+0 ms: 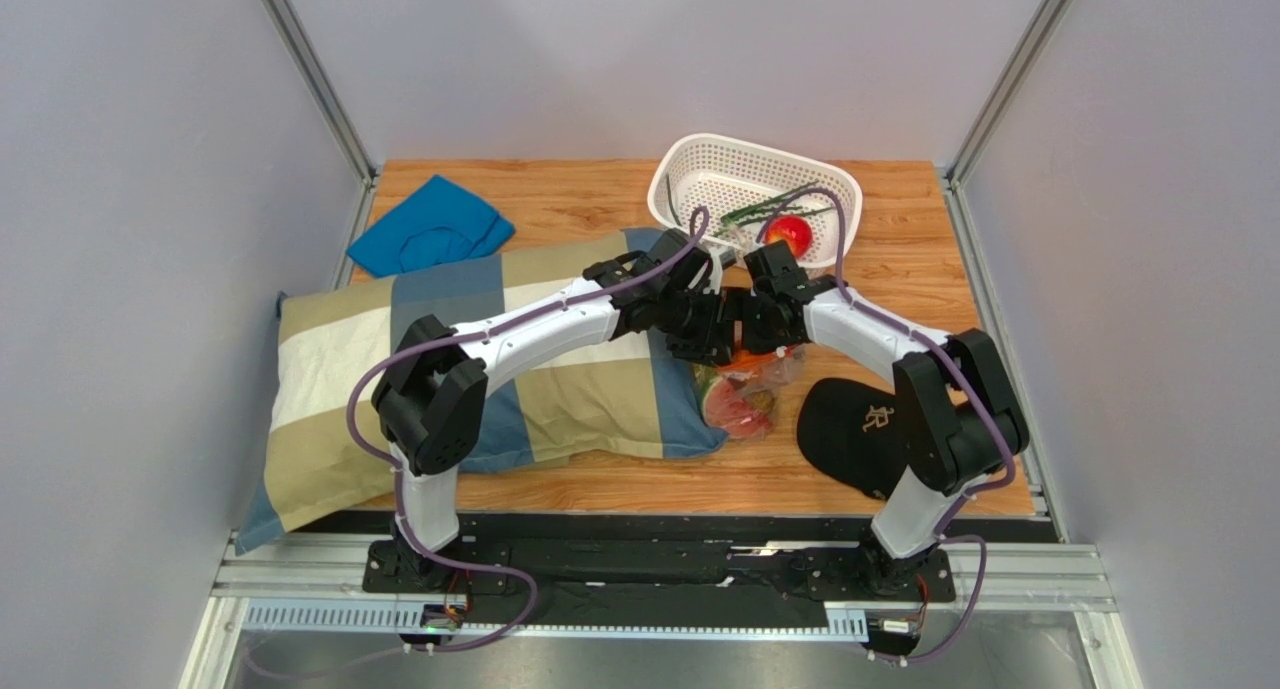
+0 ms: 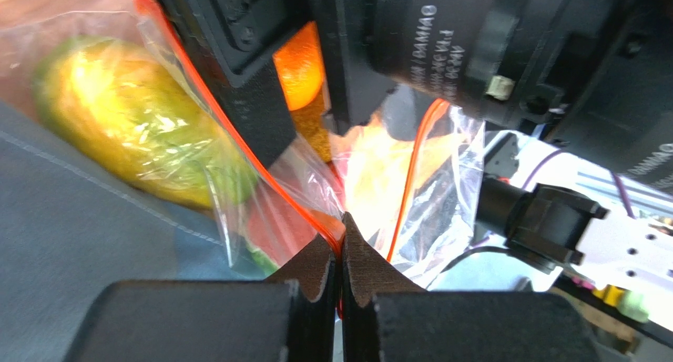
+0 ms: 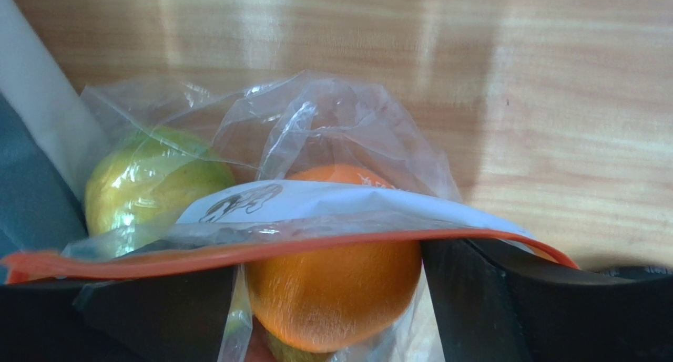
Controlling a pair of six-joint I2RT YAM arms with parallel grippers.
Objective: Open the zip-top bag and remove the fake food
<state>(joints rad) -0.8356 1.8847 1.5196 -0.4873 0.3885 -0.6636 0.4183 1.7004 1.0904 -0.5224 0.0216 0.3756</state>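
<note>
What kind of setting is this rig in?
Probably a lab test cell, not a home: aluminium frame posts and plain grey walls enclose a wooden table staged with props like a pillow and white basket.

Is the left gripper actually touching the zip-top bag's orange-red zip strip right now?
Touching. The left wrist view shows the left gripper shut on the zip strip of the zip-top bag, with no gap.

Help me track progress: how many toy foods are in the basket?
2: a red apple at the basket's right side, a green vegetable across its middle. The arms cover its near edge, so more may be hidden.
</note>
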